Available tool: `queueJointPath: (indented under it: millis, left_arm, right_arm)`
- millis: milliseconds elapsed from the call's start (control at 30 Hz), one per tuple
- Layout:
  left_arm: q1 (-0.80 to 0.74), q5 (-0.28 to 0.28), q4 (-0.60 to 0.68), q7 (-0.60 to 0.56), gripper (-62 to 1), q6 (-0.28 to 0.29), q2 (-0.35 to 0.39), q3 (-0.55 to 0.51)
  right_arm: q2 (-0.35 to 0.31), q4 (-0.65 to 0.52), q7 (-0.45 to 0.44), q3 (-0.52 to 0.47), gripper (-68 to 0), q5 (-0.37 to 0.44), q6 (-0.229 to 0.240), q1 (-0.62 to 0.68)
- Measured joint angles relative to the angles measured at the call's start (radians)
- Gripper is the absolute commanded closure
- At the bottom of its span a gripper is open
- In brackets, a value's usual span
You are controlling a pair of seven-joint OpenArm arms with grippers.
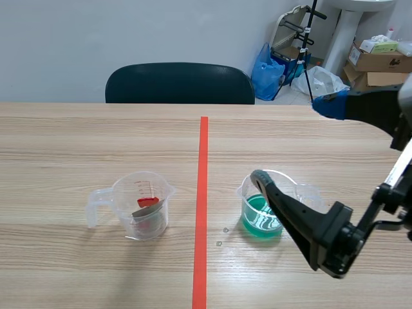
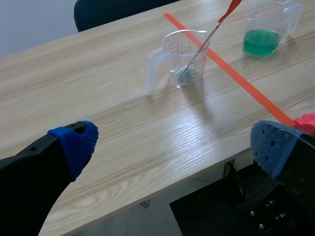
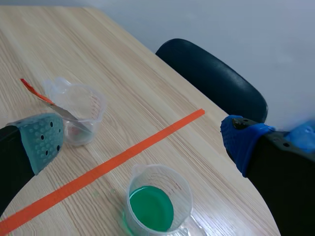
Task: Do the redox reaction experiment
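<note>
Wood table (image 1: 77,148), orange tape line (image 1: 203,193) down the middle, dark chair (image 1: 180,84) at 12 o'clock; clear cup (image 1: 143,206) at 9 o'clock of the line holds a thin metal strip (image 2: 202,46), red end leaning out past the rim; cup of green liquid (image 1: 264,215) at 3 o'clock of the line; right gripper (image 3: 140,142) wide open, empty, above the green cup; left gripper (image 2: 174,146) wide open, empty, back by the 6 o'clock table edge; strip probably light, stiff, slick; pinch the red end above the rim; cups look thin plastic, tippy; liquid will slosh.
</note>
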State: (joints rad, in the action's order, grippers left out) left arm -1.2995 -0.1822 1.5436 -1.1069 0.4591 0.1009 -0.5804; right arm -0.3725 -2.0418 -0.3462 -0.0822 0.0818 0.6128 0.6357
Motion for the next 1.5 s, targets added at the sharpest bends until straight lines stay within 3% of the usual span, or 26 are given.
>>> queueJointPath:
  millis: [267,333,700,800,1067,1233,1400,1500]
  left_arm:
    - [0.174,-0.001,-0.001,0.228,-62.3,-0.003,-0.056,-0.040]
    - [0.212,0.000,-0.001,0.252,-62.3,-0.003,-0.062,-0.063]
    - [0.266,0.004,0.049,0.311,-62.3,0.008,-0.050,-0.070]
    - [0.254,0.056,0.070,0.315,-62.3,0.008,-0.005,-0.069]
    - [0.182,0.354,0.185,0.592,-62.3,0.008,0.200,-0.069]
    - [0.151,0.444,0.196,0.639,-62.3,0.008,0.311,-0.069]
    - [0.132,0.479,0.195,0.651,-62.3,0.007,0.367,-0.069]
    - [0.133,0.478,0.195,0.654,-62.3,0.008,0.381,-0.069]
  right_arm:
    - [0.001,-0.153,0.044,-0.030,-67.9,0.040,-0.040,0.159]
    - [0.001,-0.159,0.061,-0.030,-67.9,0.042,-0.059,0.186]
    - [0.001,-0.153,0.060,-0.030,-67.9,0.043,-0.060,0.207]
    - [0.001,-0.153,0.060,-0.030,-67.9,0.043,-0.060,0.207]
    - [0.001,-0.151,0.060,-0.030,-67.9,0.043,-0.060,0.207]
    - [0.001,-0.151,0.060,-0.030,-67.9,0.043,-0.060,0.207]
    - [0.001,-0.151,0.060,-0.030,-67.9,0.038,-0.060,0.207]
    - [0.001,-0.151,0.060,-0.030,-67.9,-0.020,-0.060,0.207]
